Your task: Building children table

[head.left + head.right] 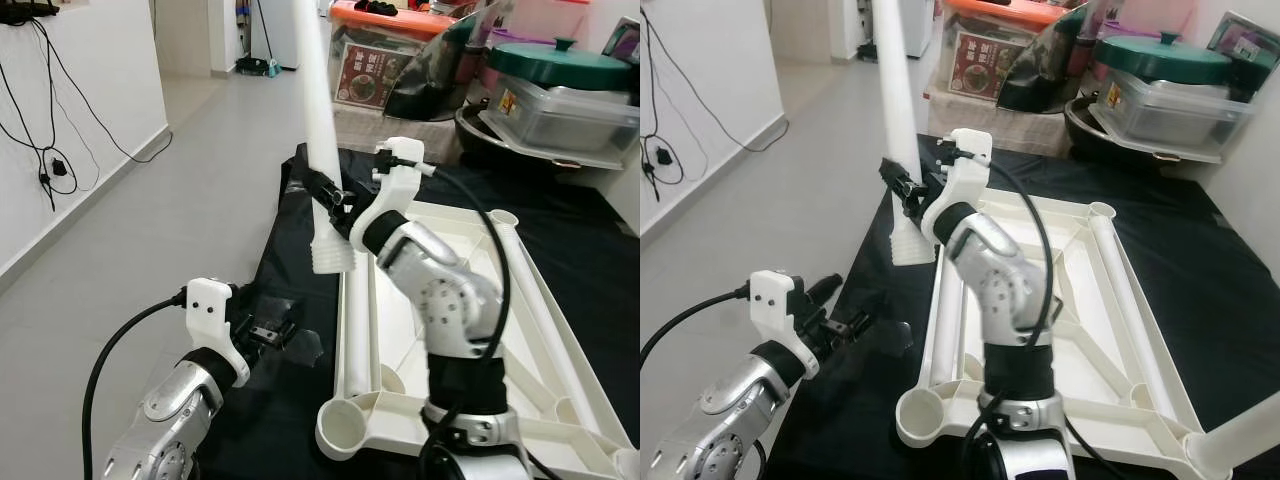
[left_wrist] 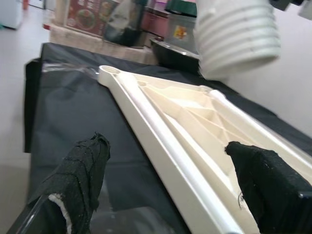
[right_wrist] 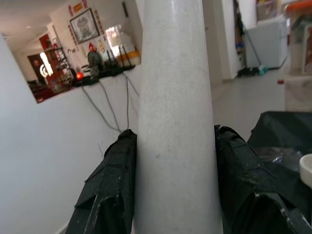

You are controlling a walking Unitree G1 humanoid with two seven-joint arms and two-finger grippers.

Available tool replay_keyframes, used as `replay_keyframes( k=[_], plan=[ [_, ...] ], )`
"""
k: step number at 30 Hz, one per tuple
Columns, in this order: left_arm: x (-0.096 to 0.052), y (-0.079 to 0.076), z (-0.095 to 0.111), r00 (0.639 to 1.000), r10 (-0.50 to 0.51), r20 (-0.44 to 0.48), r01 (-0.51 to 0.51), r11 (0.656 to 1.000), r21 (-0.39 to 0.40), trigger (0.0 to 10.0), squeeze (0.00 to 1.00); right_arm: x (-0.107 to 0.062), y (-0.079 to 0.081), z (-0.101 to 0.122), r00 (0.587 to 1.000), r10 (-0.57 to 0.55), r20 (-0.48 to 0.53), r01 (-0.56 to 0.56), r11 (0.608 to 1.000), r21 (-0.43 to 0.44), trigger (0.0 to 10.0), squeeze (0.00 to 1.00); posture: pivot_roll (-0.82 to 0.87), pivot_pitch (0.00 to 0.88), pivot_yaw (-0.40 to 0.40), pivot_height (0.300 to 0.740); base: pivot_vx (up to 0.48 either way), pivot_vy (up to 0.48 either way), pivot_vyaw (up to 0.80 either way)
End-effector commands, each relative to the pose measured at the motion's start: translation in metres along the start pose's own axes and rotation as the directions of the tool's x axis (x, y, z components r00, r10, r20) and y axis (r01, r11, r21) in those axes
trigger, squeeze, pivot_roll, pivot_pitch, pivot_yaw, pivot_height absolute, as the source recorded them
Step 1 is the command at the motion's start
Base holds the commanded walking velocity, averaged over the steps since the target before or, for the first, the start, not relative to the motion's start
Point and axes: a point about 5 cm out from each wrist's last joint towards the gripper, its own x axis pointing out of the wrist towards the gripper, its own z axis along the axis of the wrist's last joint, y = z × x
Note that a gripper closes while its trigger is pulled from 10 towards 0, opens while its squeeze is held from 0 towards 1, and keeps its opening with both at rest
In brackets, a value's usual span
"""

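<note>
A white plastic table top (image 1: 520,300) lies upside down on a black cloth, with round leg sockets (image 1: 348,425) at its corners. My right gripper (image 1: 336,196) is shut on a long white table leg (image 1: 314,100), held upright and slightly tilted, its ribbed threaded end (image 1: 333,252) hanging well above the table top's left rail. In the right wrist view the leg (image 3: 175,117) sits between the two black fingers (image 3: 109,190). My left gripper (image 1: 272,333) is open and well above the black cloth, left of the table top (image 2: 161,112), with nothing between its fingers (image 2: 80,180).
The black cloth (image 1: 290,300) covers a low surface; grey floor (image 1: 170,200) lies to the left. Behind stand a lidded plastic box (image 1: 565,105), a green pot lid (image 1: 555,60), an orange-lidded bin (image 1: 385,50). Cables (image 1: 45,150) hang on the left wall.
</note>
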Motion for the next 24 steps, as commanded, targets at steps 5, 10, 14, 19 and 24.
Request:
replay_keyframes(
  k=[5,10,14,19,24],
  plan=[
    [0.000,-0.004,0.001,0.998,-0.070,0.000,0.070,0.997,-0.043,10.0,0.00,-0.004,0.010,-0.007,1.000,0.028,0.003,-0.028,1.000,0.008,0.0,0.00,0.11,0.000,-0.107,0.740,0.000,0.000,0.00],
    [0.004,-0.001,0.009,0.993,-0.112,0.048,0.117,0.985,-0.123,10.0,0.00,-0.011,0.032,-0.017,0.990,0.140,0.000,-0.140,0.990,0.007,0.0,0.00,0.10,0.000,-0.101,0.740,0.000,0.000,0.00],
    [0.013,-0.003,0.012,0.979,-0.194,0.057,0.201,0.966,-0.165,10.0,0.00,-0.018,0.051,-0.031,0.973,0.231,-0.011,-0.231,0.973,-0.015,0.0,0.00,0.10,0.000,-0.094,0.740,0.000,0.000,0.00],
    [0.019,-0.001,0.012,0.971,-0.234,0.045,0.238,0.956,-0.170,10.0,0.00,-0.019,0.062,-0.037,0.965,0.260,-0.011,-0.261,0.965,-0.012,0.0,0.00,0.09,0.000,-0.086,0.740,0.000,0.000,0.00],
    [0.021,-0.002,0.014,0.966,-0.254,0.049,0.259,0.949,-0.180,10.0,0.00,-0.019,0.066,-0.038,0.961,0.276,-0.006,-0.277,0.961,-0.012,0.0,0.00,0.09,0.000,-0.084,0.740,0.000,0.000,0.00]
  ],
)
